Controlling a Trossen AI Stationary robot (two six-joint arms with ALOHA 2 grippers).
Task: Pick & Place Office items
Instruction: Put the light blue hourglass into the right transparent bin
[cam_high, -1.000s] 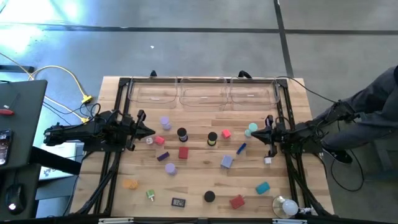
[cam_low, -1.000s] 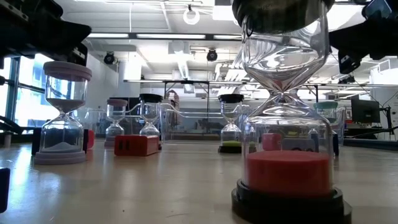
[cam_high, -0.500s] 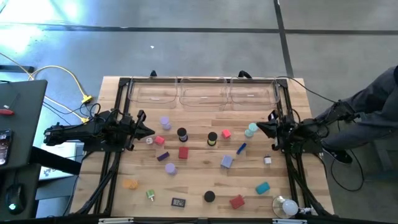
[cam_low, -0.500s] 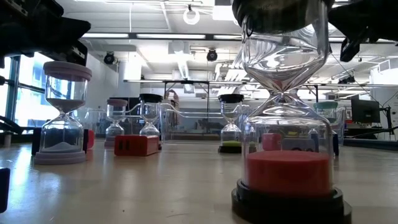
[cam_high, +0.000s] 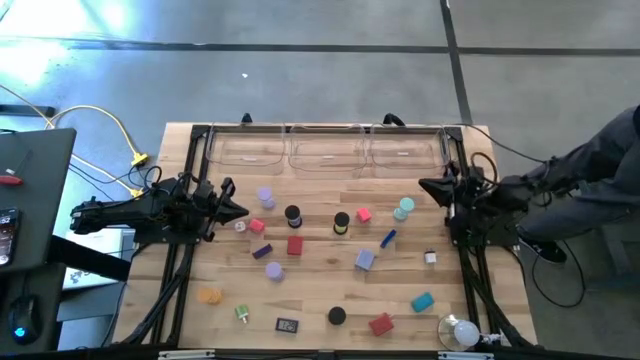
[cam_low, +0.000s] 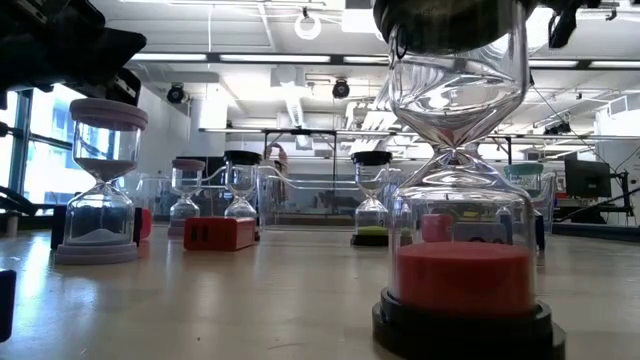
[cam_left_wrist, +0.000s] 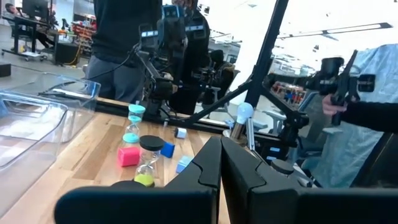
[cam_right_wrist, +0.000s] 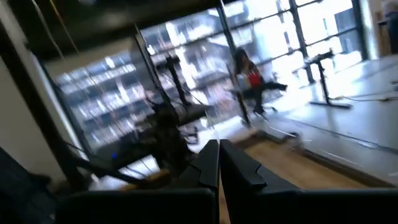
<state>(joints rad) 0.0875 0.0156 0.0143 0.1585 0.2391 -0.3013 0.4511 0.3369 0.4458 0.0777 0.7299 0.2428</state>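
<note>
Some twenty small office items lie scattered over the wooden table (cam_high: 320, 285), none yet in the clear trays (cam_high: 325, 150) along its far edge. Seen level with the table, many are little sand timers: a black-capped one with red sand (cam_low: 460, 180) stands closest to that camera, a lilac-capped one (cam_low: 98, 180) farther off, and a red block (cam_low: 220, 233) between them. From above, a teal-capped timer (cam_high: 404, 208) stands nearest the right arm, with a pink block (cam_high: 364, 214) and a blue stick (cam_high: 388, 238) close by, and a lavender block (cam_high: 365, 260) a little nearer the front edge.

The left gripper (cam_high: 238, 211) is held level and well up near a lilac cap (cam_high: 266, 196) on the left of the table; its own wrist view shows the two fingers (cam_left_wrist: 208, 168) pressed together, holding nothing. The right gripper (cam_high: 428, 186) sits high at the right edge, near the rightmost tray; its fingers (cam_right_wrist: 208, 163) likewise meet with nothing between them.

The timers look light but breakable, with thin glass and a narrow waist. They are also bottom-heavy, so a slight sideways nudge would probably not tip them. A safer hold is likely across a round plastic cap rather than the glass. The blocks look stiff and light and should take a firm pinch across flat sides. The stick is best gripped across its narrow width.
</note>
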